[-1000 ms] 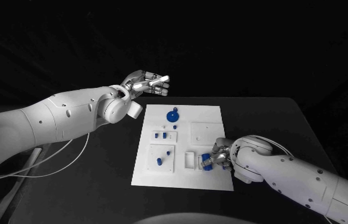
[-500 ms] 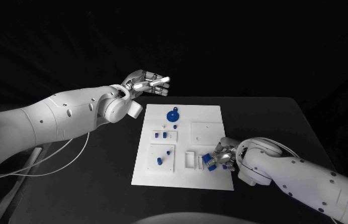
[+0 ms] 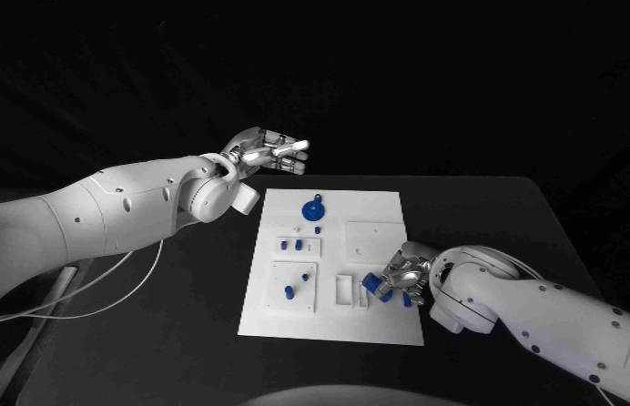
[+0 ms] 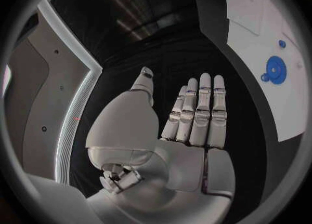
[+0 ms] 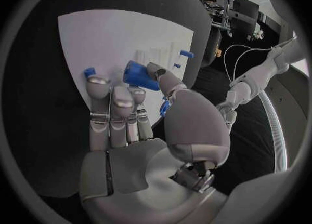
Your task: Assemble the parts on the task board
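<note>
— At the task board's [image 3: 331, 265] near right corner, what is the right hand [image 3: 401, 281] doing?
— Pinching a blue part [image 5: 140, 75] between thumb and fingertips; the right wrist view shows the grip, the head view much of the blue part too.
— The left hand [image 4: 189, 117]?
— Beyond the board, empty; fingers straight, pressed together.

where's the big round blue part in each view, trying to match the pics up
Head view: the round blue part lies at the far end of the task board, near the left hand.
Left wrist view: the same part lies on the white board past the fingertips.
Right wrist view: I cannot find it there.
Shared landmark: the white task board itself.
</note>
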